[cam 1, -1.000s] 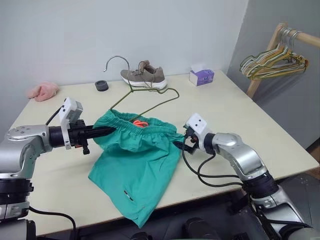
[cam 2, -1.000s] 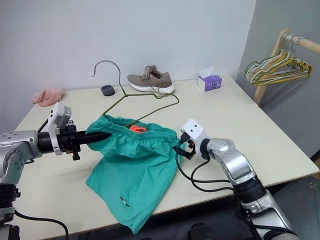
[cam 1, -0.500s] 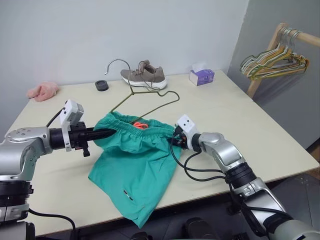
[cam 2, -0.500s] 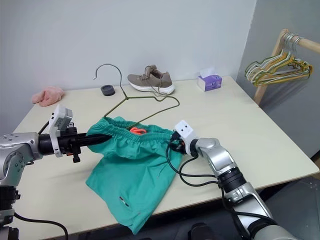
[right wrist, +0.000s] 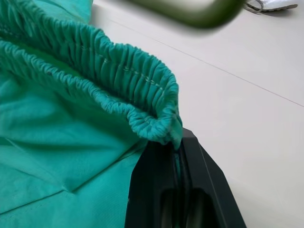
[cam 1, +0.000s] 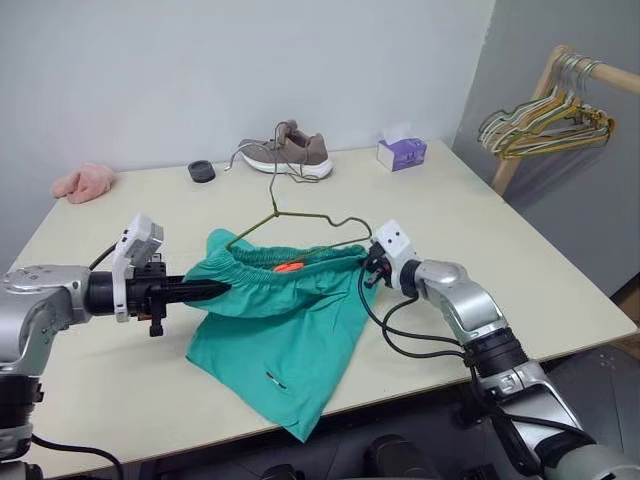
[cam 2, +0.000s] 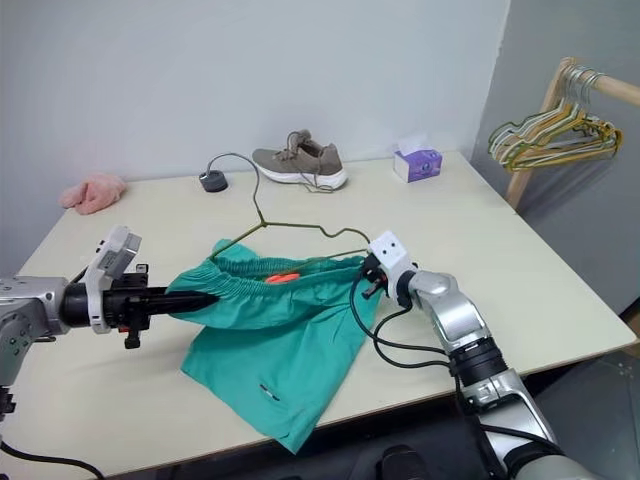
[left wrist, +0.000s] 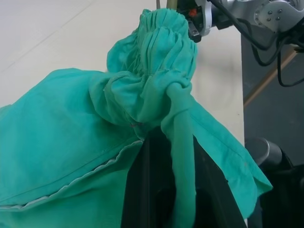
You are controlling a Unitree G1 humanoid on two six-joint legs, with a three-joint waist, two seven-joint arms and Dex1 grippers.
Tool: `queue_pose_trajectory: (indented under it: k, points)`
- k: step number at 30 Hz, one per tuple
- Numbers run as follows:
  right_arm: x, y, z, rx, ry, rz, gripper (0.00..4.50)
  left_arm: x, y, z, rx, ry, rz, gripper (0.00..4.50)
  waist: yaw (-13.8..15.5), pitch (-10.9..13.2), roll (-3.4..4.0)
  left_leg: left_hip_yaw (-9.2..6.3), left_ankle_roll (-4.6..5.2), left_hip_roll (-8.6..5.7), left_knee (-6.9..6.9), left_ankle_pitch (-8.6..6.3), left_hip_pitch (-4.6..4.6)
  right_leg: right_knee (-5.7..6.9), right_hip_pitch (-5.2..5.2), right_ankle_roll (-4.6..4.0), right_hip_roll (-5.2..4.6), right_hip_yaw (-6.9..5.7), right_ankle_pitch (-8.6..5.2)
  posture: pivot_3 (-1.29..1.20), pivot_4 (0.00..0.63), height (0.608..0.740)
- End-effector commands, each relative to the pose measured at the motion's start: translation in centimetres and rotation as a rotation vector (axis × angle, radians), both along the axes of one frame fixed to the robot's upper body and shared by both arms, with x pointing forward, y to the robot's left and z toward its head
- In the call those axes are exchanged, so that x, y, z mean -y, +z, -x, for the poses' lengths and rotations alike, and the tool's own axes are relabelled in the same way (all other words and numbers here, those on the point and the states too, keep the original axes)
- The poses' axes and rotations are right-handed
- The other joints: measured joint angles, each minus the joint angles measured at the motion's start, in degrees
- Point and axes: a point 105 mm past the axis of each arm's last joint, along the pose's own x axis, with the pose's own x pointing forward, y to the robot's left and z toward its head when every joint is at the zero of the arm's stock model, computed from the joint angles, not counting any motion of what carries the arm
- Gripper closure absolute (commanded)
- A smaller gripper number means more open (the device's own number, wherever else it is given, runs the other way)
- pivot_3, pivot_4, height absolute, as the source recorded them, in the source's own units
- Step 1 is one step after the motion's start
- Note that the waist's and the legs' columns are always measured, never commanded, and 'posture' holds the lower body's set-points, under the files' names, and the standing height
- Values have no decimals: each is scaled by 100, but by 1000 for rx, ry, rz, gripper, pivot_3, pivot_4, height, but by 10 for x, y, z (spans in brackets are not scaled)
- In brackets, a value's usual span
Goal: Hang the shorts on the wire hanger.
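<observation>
1. The teal-green soft fabric shorts (cam 1: 275,320) lie near the front edge of the pale beige table (cam 1: 480,230), their gathered waistband stretched between the two grippers and their legs trailing toward the near edge.
2. The left gripper (cam 1: 212,290) pinches the left end of the waistband, fingers pressed together on the bunched cloth.
3. The right gripper (cam 1: 372,268) pinches the right end of the waistband, its black fingers (right wrist: 190,161) closed on the elastic hem.
4. The thin olive-brown wire hanger (cam 1: 300,215) stands up off the table, its lower part inside the waistband opening; its hook curves toward the far side.
5. A small orange-red loop (cam 1: 288,267) shows inside the waistband.
6. Farther back sit a taupe sneaker (cam 1: 290,152), a small dark round cap (cam 1: 201,171), a pink fluffy cloth (cam 1: 82,183) at the far left and a purple tissue box (cam 1: 401,153).
7. To the far right, a bunch of coloured hangers (cam 1: 545,125) hangs on a wooden rack, well apart from the table.
</observation>
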Motion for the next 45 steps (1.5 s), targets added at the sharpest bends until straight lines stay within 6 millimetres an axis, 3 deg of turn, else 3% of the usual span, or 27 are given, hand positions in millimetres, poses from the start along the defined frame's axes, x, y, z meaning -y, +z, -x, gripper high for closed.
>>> queue_pose_trajectory:
  k: [1, 11, 20, 26, 32, 39, 43, 45]
  points:
    - [28, 8, -8, 15, -92, -2, 4485, -11, 21, 0, 59, 19, 3, 4500, 4, 0, 0, 0, 0, 0, 0, 0, 0, 0, 1, 0, 0, 0, 0, -176, 0, 740]
    - [36, 11, -1, 7, -94, -5, 4485, -20, 14, -4, 94, 48, -90, 4500, 8, 1, 1, 1, 0, 0, -1, 0, -1, -2, -2, 0, 0, 2, 0, -171, 0, 740]
    - [45, 12, 3, -24, -102, -11, 4485, -22, 1, 6, 68, -22, -199, 4500, 10, 1, 2, 2, 0, 0, -2, 0, -1, -2, -2, 0, -1, 2, 0, -170, 0, 740]
    - [56, 13, 29, -77, 50, 65, 4485, -33, -9, 5, 133, -53, -374, 4500, 50, 8, 11, 4, 0, -2, -2, 0, -3, -7, 0, 0, -5, 1, -1, -166, 0, 740]
    - [36, 26, 55, -57, 229, 105, 4485, -22, -5, -11, 251, -69, -385, 4500, 53, 10, 10, 2, 1, 0, -1, 0, -1, -5, 1, 0, -3, -4, -2, -173, 0, 740]
    - [-4, 34, 53, 29, 316, 125, 4485, 2, -11, -10, 235, -132, -301, 4500, 12, 10, 9, 4, 0, 3, -2, 0, -1, -4, -2, 1, 1, -1, -2, -181, 0, 740]
    - [-20, 49, 57, 92, 383, 92, 4485, 7, -13, -10, 230, -144, -292, 4500, 21, 10, 9, 4, 0, 3, -2, -1, -4, -5, -2, 1, -1, 0, -2, -181, 0, 740]
    - [-22, 54, 61, 127, 415, 113, 4011, 8, -14, -12, 233, -140, -283, 4500, 35, 10, 9, 5, 0, 0, 0, -1, -4, -6, -1, 1, -4, 0, -2, -183, 0, 740]
